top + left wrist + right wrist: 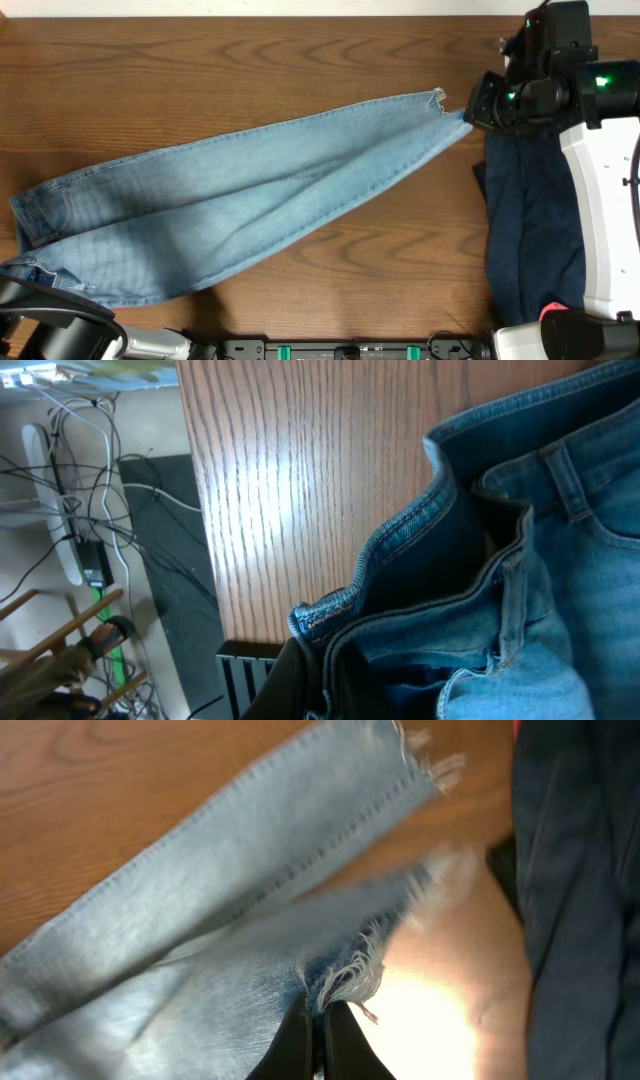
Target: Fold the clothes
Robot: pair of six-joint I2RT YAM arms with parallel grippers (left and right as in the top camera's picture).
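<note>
Across the wooden counter (250, 60), from 8 o'clock to 2 o'clock in the overhead view, lie the jeans (230, 205): faded light-blue denim, drawn out long, one leg laid over the other. The waistband sits at the 8 o'clock end, near the counter's edge. The frayed hems taper to a point at the 2 o'clock end.

At that point the right end effector (470, 112) has its fingers pressed together on the frayed hem. The right wrist view shows white threads of the hem caught between the two dark fingers (300, 1045), while the other leg's hem lies loose above. At the 8 o'clock end the left end effector (305, 660) is pinched shut at a corner of the waistband. In the left wrist view the band stands lifted and open, its dark inner side showing.

A dark navy garment (530, 230) lies along the 3 o'clock side of the counter, just beside the hems and partly under the right arm (600, 200). Past the counter's edge, in the left wrist view, hang loose cables (90, 510).
</note>
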